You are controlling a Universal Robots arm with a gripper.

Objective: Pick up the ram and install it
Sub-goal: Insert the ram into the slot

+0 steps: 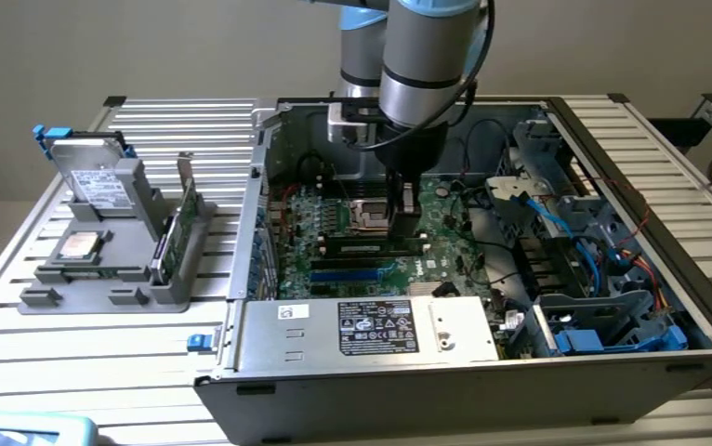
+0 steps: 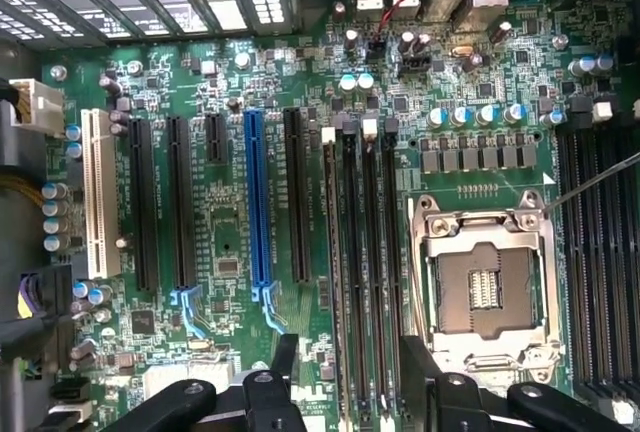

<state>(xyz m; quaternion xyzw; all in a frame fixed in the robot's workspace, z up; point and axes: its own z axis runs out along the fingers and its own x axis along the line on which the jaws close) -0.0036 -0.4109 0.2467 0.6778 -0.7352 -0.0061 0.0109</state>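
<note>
Spread wide and gripping nothing, the gripper [image 2: 352, 397] straddles the ram [image 2: 331, 282], seemingly edge-on in a slot directly beneath; if only half-seated, a brushing finger could tip it toward the CPU socket [image 2: 485, 287] beyond.

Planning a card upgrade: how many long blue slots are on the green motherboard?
1: the long blue plastic slot stands among black slots; others may be hidden.
</note>
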